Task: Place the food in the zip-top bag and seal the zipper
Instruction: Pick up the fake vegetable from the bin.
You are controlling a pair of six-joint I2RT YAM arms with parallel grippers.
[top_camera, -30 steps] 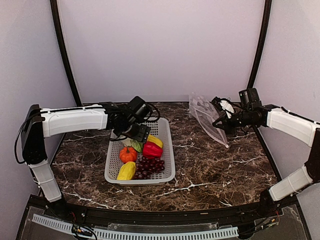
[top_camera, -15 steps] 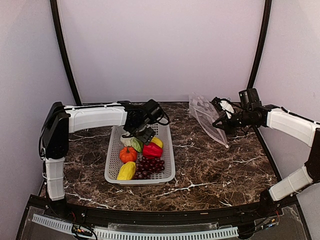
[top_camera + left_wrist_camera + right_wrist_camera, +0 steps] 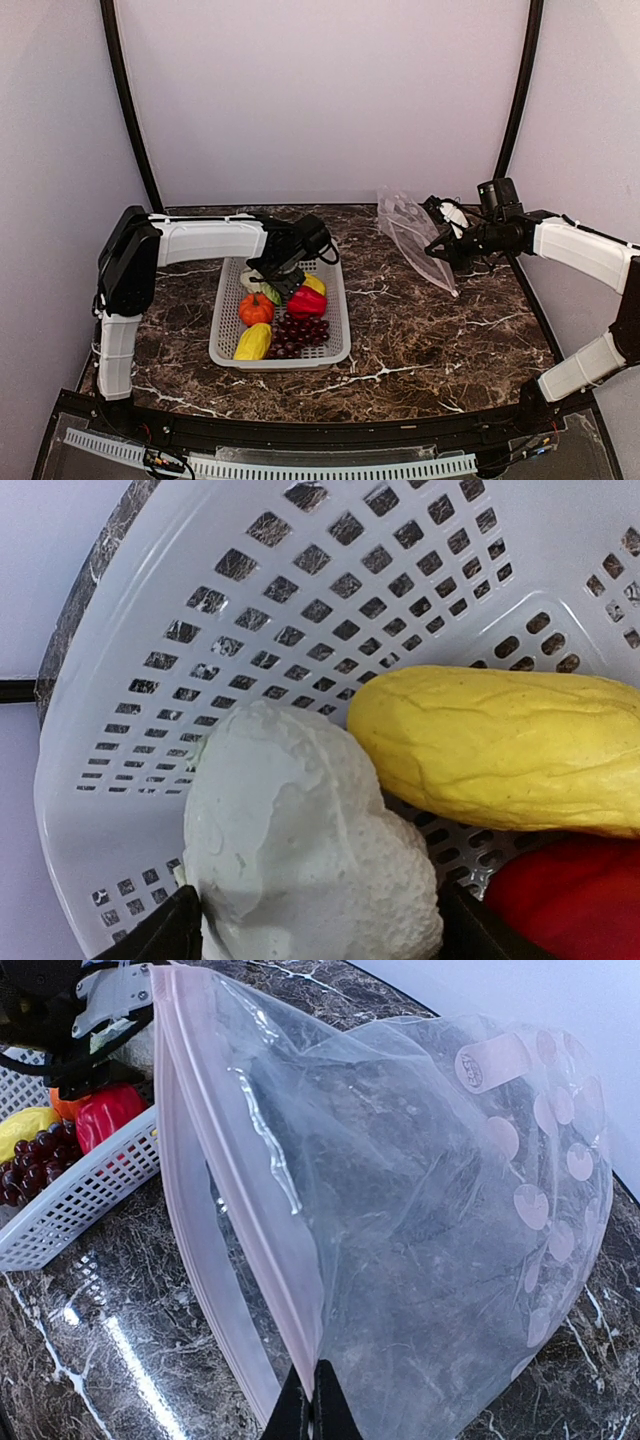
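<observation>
The left gripper stands wide open over the far end of the basket, a finger on each side of the cauliflower. Whether the pads already touch it cannot be told. The right gripper is closed on the edge of the bag, holding it up above the far right corner of the counter, its mouth turned toward the basket. None of the food is in the bag yet; it all lies in the basket, toward the left side of the counter.

The cauliflower is lumpy and rounded, so the fingers could slide off as they close, and it could squirt out or drop on the way across. It lies against the yellow piece and close to the pepper. A finger could wedge between them or catch a hole in the basket wall and drag the light basket along.

The bag hangs from one thin pinch. The two sides of the zipper lie near each other, so the mouth looks narrow. A bulky piece could strike the rim, fold the plastic shut or tug it out of the grip.
</observation>
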